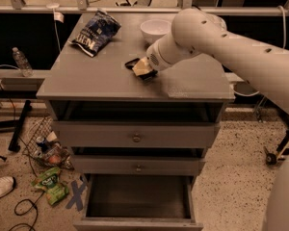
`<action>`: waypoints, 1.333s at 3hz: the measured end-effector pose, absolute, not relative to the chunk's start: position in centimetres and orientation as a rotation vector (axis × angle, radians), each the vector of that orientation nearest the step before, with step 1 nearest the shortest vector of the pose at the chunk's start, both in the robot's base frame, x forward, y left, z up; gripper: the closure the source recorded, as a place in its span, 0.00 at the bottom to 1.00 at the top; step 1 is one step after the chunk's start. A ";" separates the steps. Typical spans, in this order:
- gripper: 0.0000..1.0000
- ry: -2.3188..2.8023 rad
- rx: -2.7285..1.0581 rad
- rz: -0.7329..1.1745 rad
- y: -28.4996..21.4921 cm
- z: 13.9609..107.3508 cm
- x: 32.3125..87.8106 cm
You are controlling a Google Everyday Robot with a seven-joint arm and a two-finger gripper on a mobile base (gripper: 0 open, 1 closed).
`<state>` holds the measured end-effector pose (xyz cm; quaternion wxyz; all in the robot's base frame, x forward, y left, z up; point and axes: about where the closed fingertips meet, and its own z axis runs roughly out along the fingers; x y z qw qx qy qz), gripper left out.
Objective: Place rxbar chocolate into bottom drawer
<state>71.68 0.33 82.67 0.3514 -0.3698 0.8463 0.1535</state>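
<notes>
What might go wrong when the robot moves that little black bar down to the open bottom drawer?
The end effector sits on the small flat black-wrapped snack bar on the grey cabinet top; a thin bar might slip free. The white round bowl stands close by and might get bumped. The open grey bottom drawer lies below, so a drop might miss.
</notes>
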 end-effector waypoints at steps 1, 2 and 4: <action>1.00 2.191 -0.957 0.397 0.3 82.7 71.7; 1.00 2.144 -0.966 0.343 -2.9 87.3 68.7; 1.00 2.054 -1.066 0.329 -8.9 94.8 61.4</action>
